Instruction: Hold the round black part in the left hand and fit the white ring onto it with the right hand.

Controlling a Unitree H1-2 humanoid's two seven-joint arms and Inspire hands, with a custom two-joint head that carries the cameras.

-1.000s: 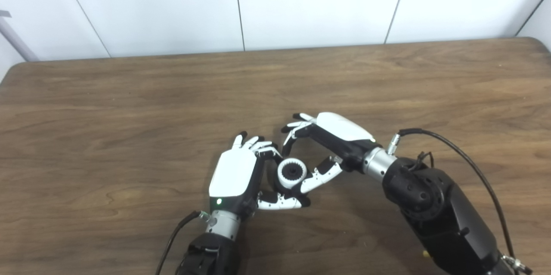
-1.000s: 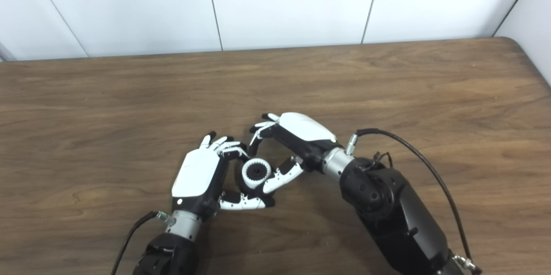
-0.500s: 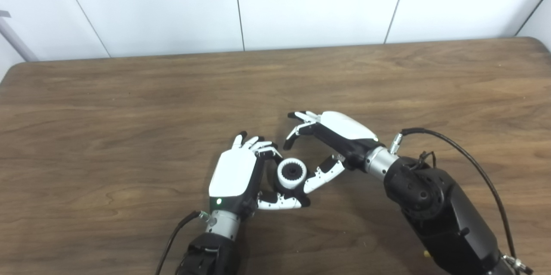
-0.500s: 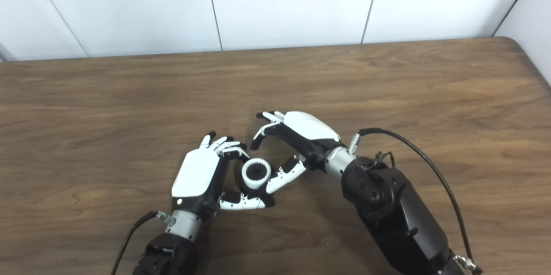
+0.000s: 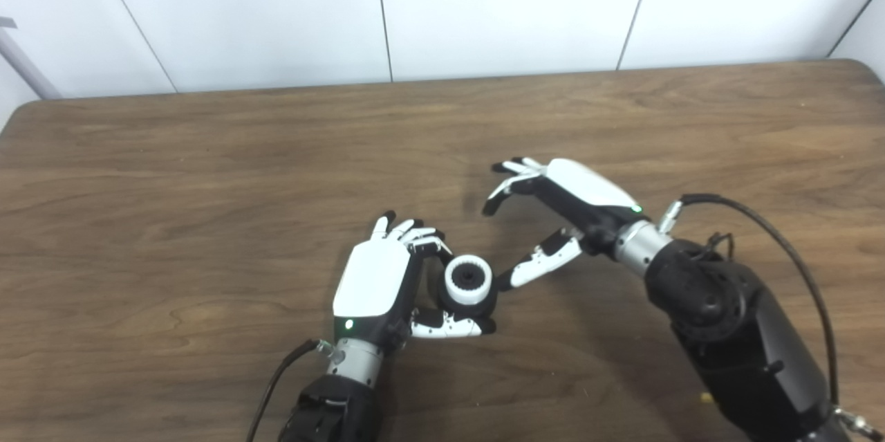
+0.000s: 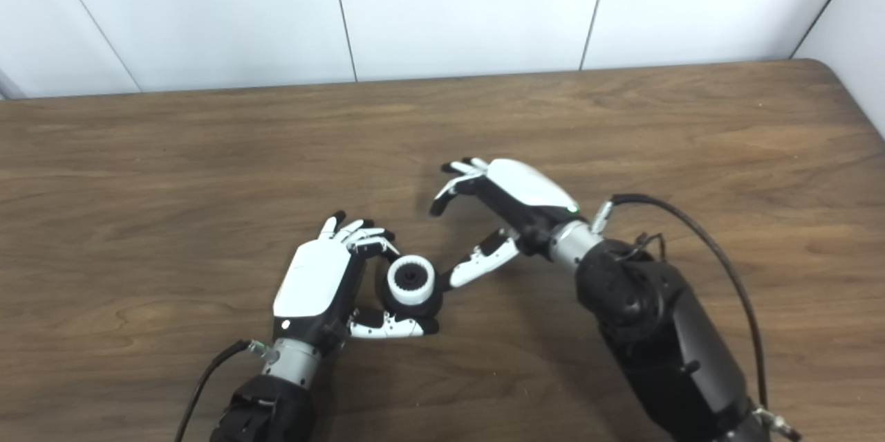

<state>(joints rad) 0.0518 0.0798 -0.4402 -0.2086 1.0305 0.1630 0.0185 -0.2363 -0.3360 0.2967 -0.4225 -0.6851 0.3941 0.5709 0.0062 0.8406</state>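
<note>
White ring point(image 5: 468, 279): seated on your round black part point(image 5: 477, 304).
Left hand point(image 5: 377, 283): fingers clasp the part; hold steady.
Right hand point(image 5: 563, 210): fingers wide, empty; withdraw clear.

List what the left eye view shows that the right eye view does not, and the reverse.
Only the left eye view shows a grey bar at the far left and the table's rounded far-left corner. Only the right eye view shows the table's right edge running toward the camera. Both show the left hand holding the round black part with the white ring on top, and the right hand open, apart from them.
</note>
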